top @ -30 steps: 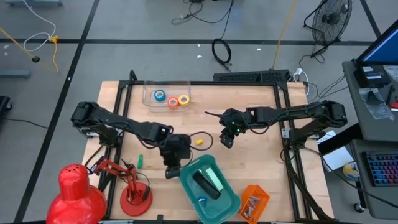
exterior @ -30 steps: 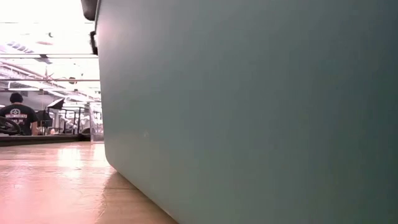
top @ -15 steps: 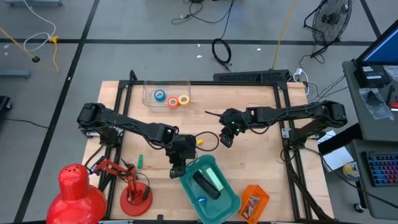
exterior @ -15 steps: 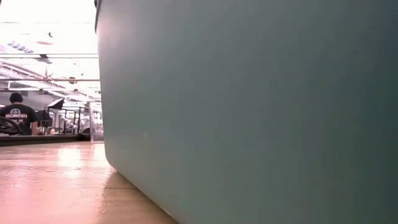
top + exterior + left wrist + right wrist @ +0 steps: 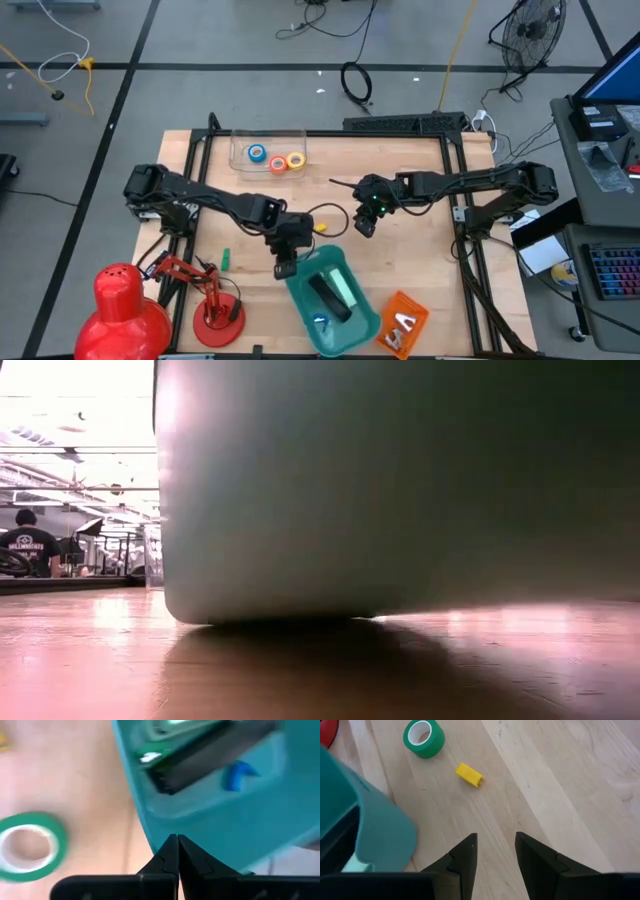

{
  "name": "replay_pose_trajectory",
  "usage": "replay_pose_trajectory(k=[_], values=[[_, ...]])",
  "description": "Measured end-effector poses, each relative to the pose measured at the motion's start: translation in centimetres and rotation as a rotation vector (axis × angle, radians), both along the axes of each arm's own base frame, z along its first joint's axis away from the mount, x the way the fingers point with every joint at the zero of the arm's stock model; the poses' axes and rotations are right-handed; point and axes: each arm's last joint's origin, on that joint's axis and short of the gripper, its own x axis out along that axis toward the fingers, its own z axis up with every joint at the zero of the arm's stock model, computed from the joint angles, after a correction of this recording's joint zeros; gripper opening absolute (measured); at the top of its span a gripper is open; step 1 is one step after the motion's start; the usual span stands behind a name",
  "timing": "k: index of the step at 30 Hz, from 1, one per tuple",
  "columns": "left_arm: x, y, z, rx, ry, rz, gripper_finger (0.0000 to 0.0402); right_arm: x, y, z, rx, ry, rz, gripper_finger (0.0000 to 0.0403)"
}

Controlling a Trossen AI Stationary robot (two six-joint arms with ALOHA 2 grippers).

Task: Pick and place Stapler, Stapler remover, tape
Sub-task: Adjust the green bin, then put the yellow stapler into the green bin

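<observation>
The green tape lay flat on the bare counter just beside the teal bin. In the high view your left arm hid it. The bin sat near the middle of the front edge, with the stapler already inside it. A small blue piece lay next to the stapler, too blurred to name.

Your left claw was shut on the bin's rim, holding it. To my eye moving the bin was the step in hand, and the shut fingers were lifting and turning it by the rim. To take the green roll after that, you needed to:

- set the bin down and lift clear of it first;
- spread the fingers wider than the roll;
- come down square over it, one finger in the hole or both outside the ring;
- close only once the roll sat centred.

A skewed approach would likely have skated the roll across the smooth wood.

Your right claw hung open and empty over the counter right of centre, well apart from the bin. A yellow block lay between the two claws and was not worth touching. The blue, orange and yellow rolls waited in the clear tray at the far edge.
</observation>
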Motion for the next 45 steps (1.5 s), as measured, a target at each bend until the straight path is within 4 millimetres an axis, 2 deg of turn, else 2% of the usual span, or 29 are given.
replay_pose_trajectory(k=[7,12,22,27,33,37,41,45], values=[[-0.2,2.0,-0.4,0.084,0.043,0.057,0.0,0.0,0.0,0.0,-0.003,0.0,0.004,0.0128],[0.0,3.1,0.2,0.103,0.017,0.075,0.0,0.0,0.0,0.0,-0.003,0.005,0.004,0.0128],[0.8,3.5,2.2,0.12,-0.048,0.079,0.0,-0.1,0.0,-0.1,-0.006,0.01,0.01,0.0128],[1.1,3.3,4.7,0.06,-0.142,0.04,0.0,-0.1,0.0,-0.1,-0.005,0.009,0.007,0.0128],[0.5,5.1,6.7,0.218,-0.189,0.155,0.0001,0.2,0.0,0.1,-0.023,-0.026,0.061,0.0128],[0.5,6.2,6.7,0.235,-0.176,0.221,0.0005,0.6,0.1,0.3,-0.035,-0.075,0.13,0.0128],[0.2,6.5,6.5,0.238,-0.134,0.258,0.0001,1.2,-0.2,0.3,-0.008,-0.121,0.152,0.0128],[-1.4,6.7,7.3,0.301,-0.099,0.291,0.0005,2.5,-0.8,-0.8,0.02,-0.165,0.172,0.0134]])
